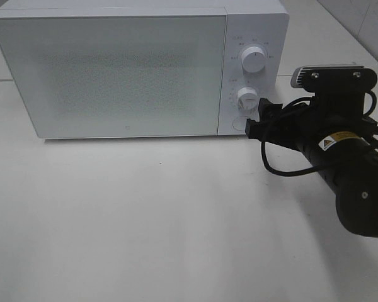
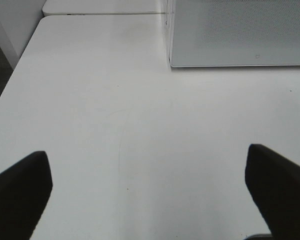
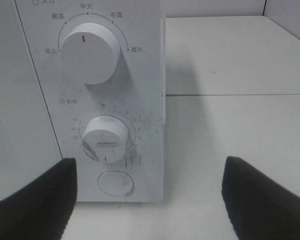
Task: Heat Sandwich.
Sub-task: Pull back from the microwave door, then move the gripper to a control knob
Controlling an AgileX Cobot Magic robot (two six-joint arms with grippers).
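The sandwich is out of view in every frame. A white microwave [image 1: 113,69] stands at the back of the table with its door shut. My right gripper [image 1: 257,118] is open and empty. It sits just in front of the control panel, level with the lower timer knob [image 1: 247,97] and the round door button [image 1: 239,123]. In the right wrist view the gripper [image 3: 150,200] has its jaws wide apart, with the timer knob [image 3: 106,139] and the button [image 3: 115,182] close ahead. My left gripper [image 2: 150,195] is open and empty, low over bare table.
The upper power knob [image 1: 254,61] sits above the timer knob. The white table [image 1: 145,220] stretches in front of the microwave. The left wrist view shows the microwave's lower front corner [image 2: 240,35] and the table's left edge [image 2: 10,85].
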